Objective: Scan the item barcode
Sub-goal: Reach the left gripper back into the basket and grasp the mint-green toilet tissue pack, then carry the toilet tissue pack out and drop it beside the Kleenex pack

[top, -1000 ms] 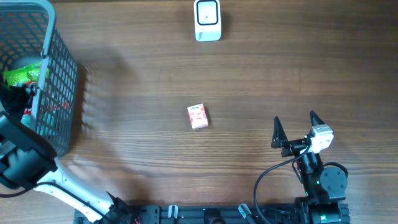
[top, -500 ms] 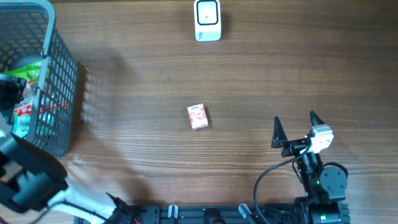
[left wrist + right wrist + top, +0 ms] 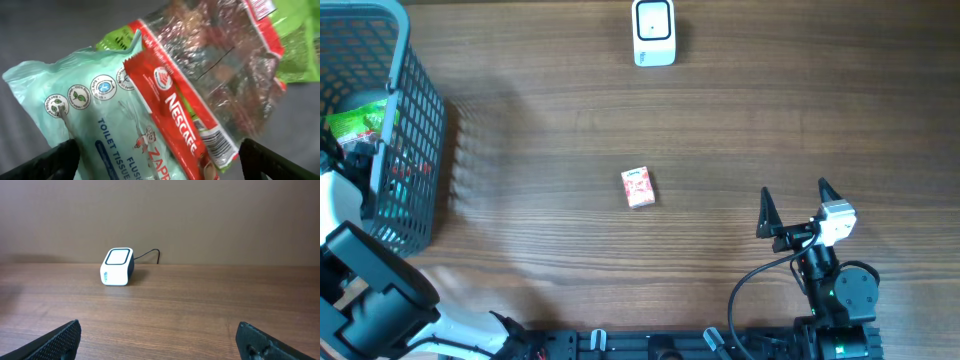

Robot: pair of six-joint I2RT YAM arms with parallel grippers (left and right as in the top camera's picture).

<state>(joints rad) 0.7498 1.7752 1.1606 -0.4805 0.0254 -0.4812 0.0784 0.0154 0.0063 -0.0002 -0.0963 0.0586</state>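
Box (image 3: 638,187) lies on surface (image 3: 770,110), scanner (image 3: 653,32) beyond. Left end effector (image 3: 162,160) spread over packets (image 3: 165,100) in basket (image 3: 420,130). Right end effector (image 3: 793,190) spread too.

Grey mesh basket (image 3: 420,150) at the wooden table's (image 3: 540,130) far left

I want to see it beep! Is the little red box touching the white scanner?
Apart. The overhead view shows bare table between box and scanner.
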